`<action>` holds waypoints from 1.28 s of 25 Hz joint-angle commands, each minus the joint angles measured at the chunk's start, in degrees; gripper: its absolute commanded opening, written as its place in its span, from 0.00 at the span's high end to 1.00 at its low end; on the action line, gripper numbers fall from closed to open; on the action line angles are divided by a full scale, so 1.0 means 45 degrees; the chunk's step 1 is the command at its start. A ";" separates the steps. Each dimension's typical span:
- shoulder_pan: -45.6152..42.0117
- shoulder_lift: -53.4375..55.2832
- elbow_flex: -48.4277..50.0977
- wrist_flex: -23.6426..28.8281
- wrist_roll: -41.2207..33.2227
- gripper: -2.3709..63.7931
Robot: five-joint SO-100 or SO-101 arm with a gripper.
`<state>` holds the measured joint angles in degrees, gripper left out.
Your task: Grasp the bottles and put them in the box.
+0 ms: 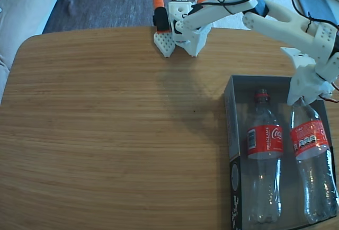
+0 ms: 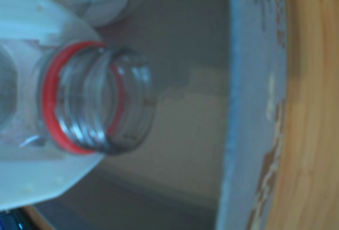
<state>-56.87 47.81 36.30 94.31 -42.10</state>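
White plastic hand (image 1: 300,100) grips the open, red-ringed neck of the right clear plastic Coca-Cola bottle (image 1: 313,158), inside the low-walled dark grey cardboard box (image 1: 229,114); the left bottle (image 1: 264,161) already lies there; I'd lower the neck gently before letting go, since thin smooth plastic rolls; wooden table (image 1: 106,134) looks slick.

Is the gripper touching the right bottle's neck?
Touching. In the wrist view the gripper clamps the bottle at its red neck ring, with no gap visible.
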 commanded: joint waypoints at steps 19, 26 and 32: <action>-0.0586 0.0371 0.0293 0.0508 0.0020 0.96; -0.0469 0.0547 0.0371 0.0586 0.0371 0.57; -0.0117 0.0586 0.0215 0.0664 0.0391 0.50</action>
<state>-58.36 47.81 38.58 94.31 -40.52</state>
